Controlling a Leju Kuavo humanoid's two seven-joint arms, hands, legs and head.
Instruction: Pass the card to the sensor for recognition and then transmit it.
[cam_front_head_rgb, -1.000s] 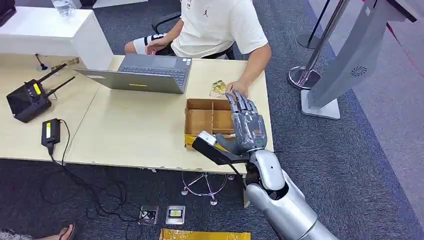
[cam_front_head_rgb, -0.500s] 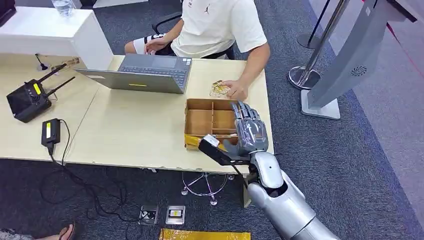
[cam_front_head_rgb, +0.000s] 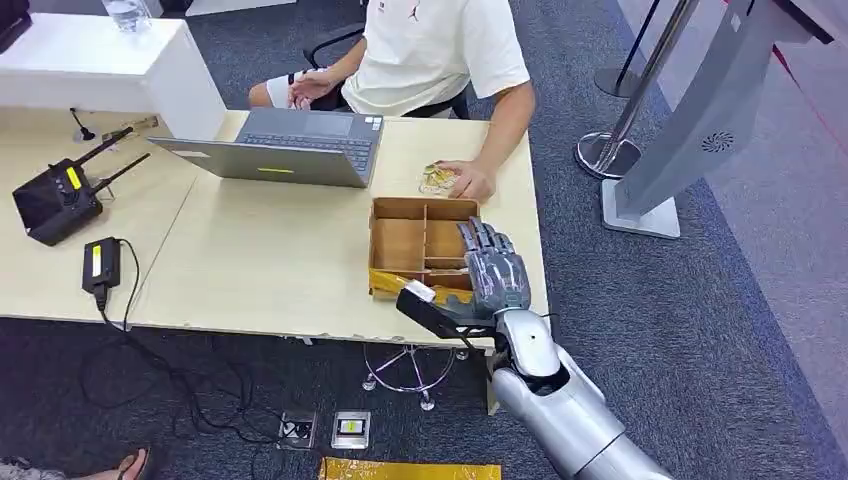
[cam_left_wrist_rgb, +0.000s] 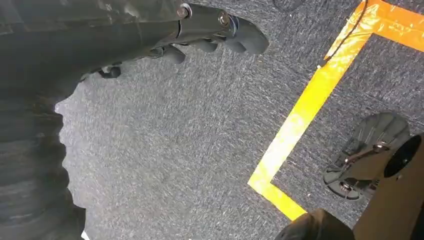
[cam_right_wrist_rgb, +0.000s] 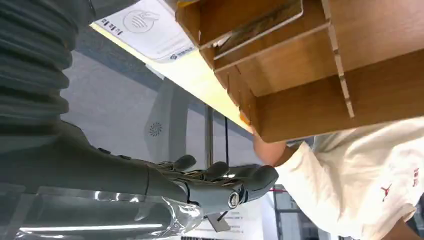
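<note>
We hover our right hand, fingers spread and holding nothing, over the right compartments of the brown cardboard divided box on the bench.

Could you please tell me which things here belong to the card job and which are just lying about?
Job: right robot hand, open above the divided cardboard box; cards under the person's hand.

Lying about: laptop, black radio with antennas, small black device with cable.

The left hand hangs empty above grey carpet marked with yellow tape.
</note>
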